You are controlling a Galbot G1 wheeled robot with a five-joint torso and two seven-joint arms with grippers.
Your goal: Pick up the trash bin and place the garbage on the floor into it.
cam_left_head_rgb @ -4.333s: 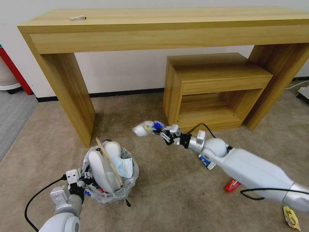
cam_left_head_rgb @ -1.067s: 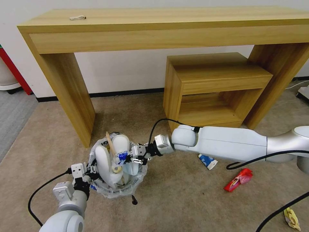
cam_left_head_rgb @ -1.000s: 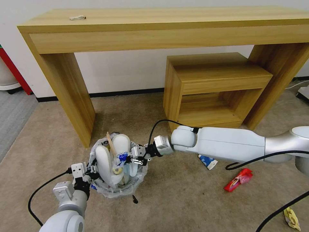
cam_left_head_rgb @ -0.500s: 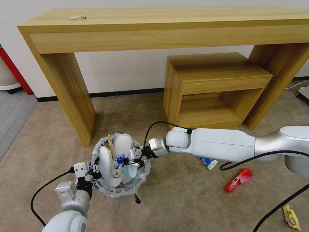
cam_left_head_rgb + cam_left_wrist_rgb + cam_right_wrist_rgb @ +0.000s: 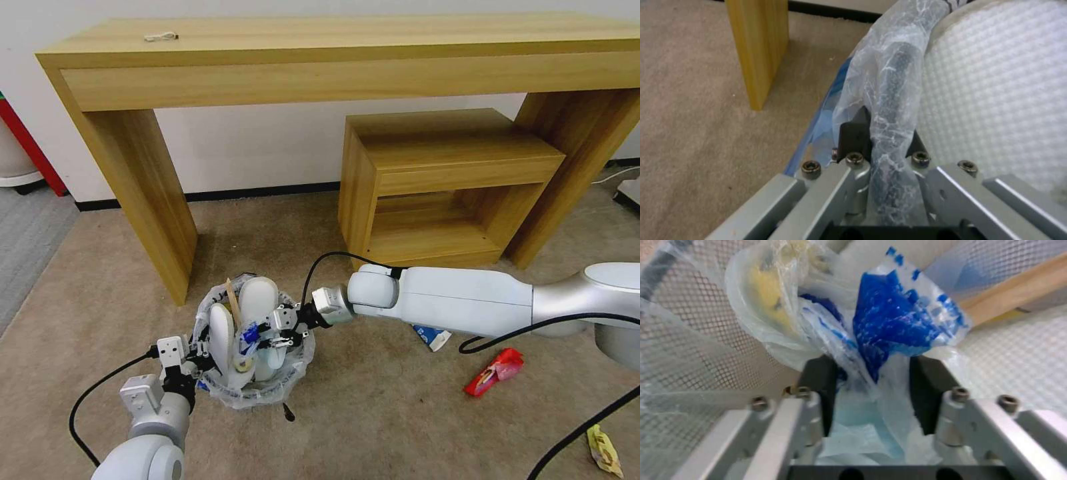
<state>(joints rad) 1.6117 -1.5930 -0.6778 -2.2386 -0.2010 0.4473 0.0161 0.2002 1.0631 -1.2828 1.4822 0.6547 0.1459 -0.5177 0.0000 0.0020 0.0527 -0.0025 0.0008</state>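
We are dropping a blue-and-white bag (image 5: pixel 889 326) into the trash bin (image 5: pixel 257 393). Our left hand (image 5: pixel 882 146) pinches the rim. Our right hand (image 5: pixel 871 396) has opened; next it must lift out.

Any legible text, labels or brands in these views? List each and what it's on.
None can be read.
Blue and white wrapper between the right gripper fingers, over the trash bin: blue print, too broken up to read.
Blue and white carton on the floor: print too small.
Red wrapper on the floor: too small.
Yellow wrapper on the floor: dark marks, too small.
Bin's plastic liner, gripped by the left gripper: no print visible.
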